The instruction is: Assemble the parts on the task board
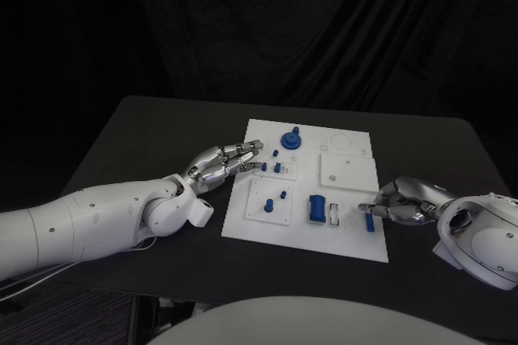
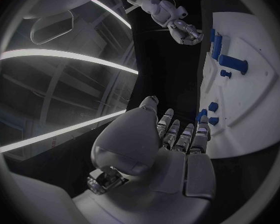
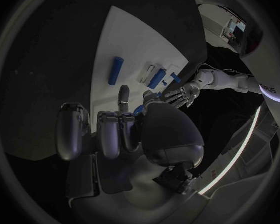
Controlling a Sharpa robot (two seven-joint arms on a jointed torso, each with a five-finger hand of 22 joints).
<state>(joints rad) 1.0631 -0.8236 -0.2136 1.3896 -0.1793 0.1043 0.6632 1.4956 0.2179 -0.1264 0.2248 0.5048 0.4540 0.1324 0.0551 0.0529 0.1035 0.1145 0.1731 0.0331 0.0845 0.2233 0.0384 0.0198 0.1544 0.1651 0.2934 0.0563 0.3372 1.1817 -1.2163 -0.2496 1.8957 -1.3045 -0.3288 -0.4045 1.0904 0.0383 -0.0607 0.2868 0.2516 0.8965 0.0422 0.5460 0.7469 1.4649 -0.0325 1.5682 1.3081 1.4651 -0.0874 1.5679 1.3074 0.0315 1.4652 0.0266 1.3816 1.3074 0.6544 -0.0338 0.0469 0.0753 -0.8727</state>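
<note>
Left hand (image 1: 224,162) mid-frame, fingers spread, holds nothing, at task board (image 1: 351,147) left edge; right hand (image 1: 402,202) lower right, grip unclear

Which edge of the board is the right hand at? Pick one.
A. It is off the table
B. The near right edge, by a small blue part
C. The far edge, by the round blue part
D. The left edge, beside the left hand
B: in the head view the right hand sits at the near right edge of the board, its fingers at a small blue part; the left hand is at the left edge.
</note>
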